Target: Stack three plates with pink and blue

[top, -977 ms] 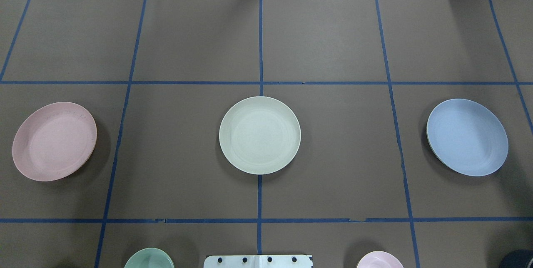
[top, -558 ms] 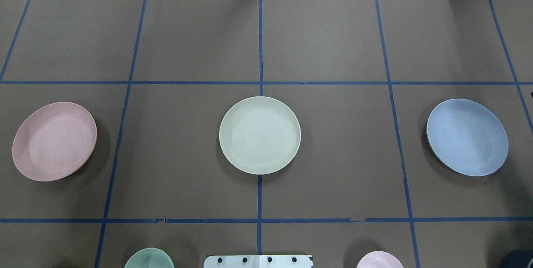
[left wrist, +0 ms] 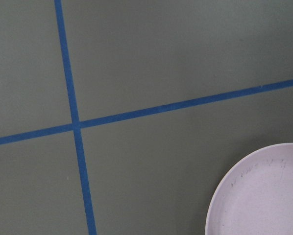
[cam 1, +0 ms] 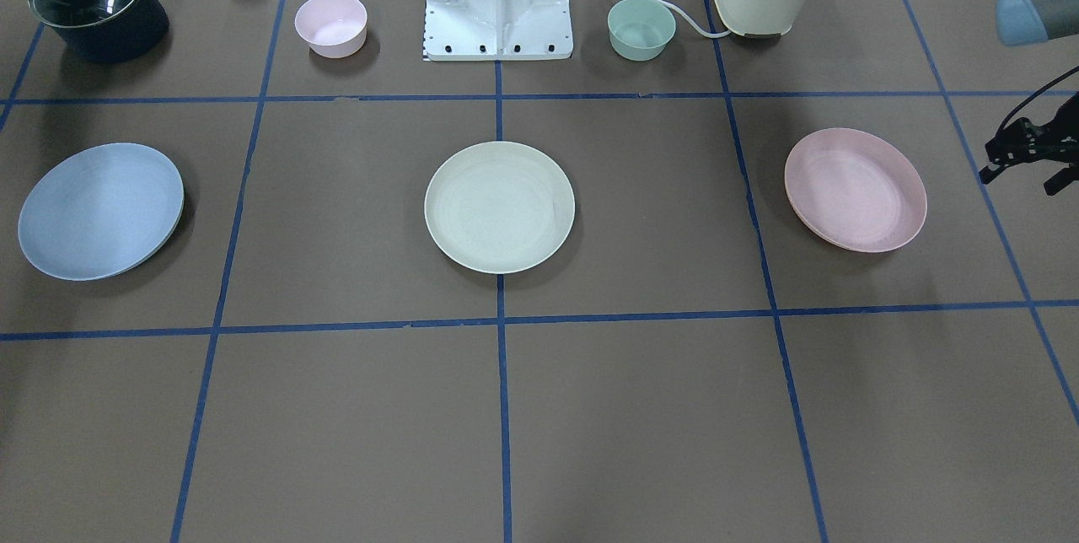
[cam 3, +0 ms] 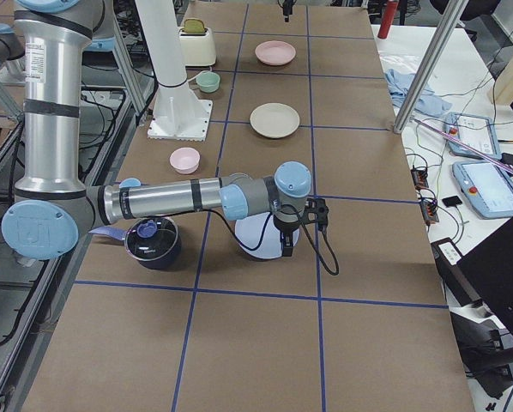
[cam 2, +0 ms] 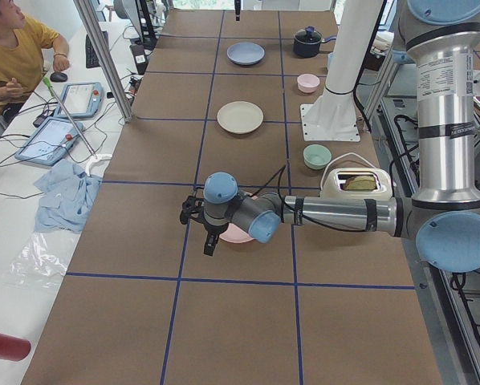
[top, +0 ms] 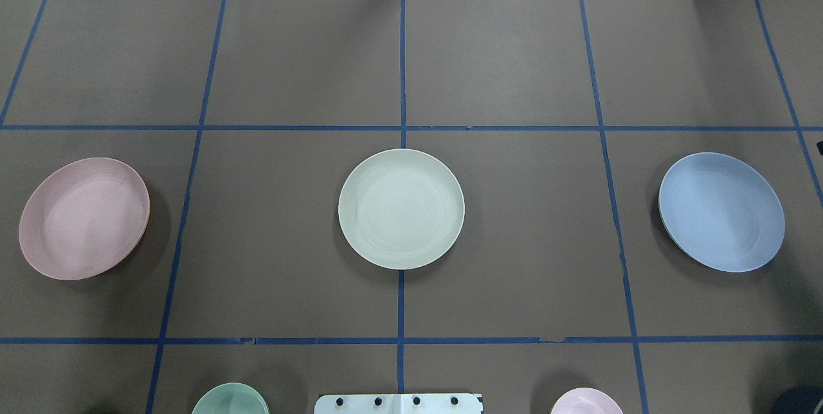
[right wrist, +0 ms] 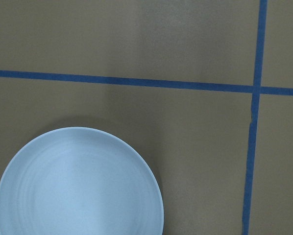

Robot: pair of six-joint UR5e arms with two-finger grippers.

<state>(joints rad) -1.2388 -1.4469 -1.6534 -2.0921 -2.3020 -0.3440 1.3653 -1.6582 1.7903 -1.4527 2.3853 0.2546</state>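
The three plates lie well apart in one row across the overhead view, none stacked: pink plate [top: 83, 218] left, cream-white plate [top: 400, 208] centre, blue plate [top: 721, 211] right. Each arm is positioned near an outer plate, probably for transfer to the centre.

The front-facing view shows the left gripper [cam 1: 1024, 159] at its right edge. Only the right side view shows the right gripper [cam 3: 286, 240] clearly. Fingers are spread wide open on both.

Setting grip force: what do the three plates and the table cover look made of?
The cream plate, pink plate and blue plate look like matte plastic: dull even colour, no glare, faint concentric rings. The pink plate shows dark scuffs. The table cover looks like matte brown paper, though that is uncertain.
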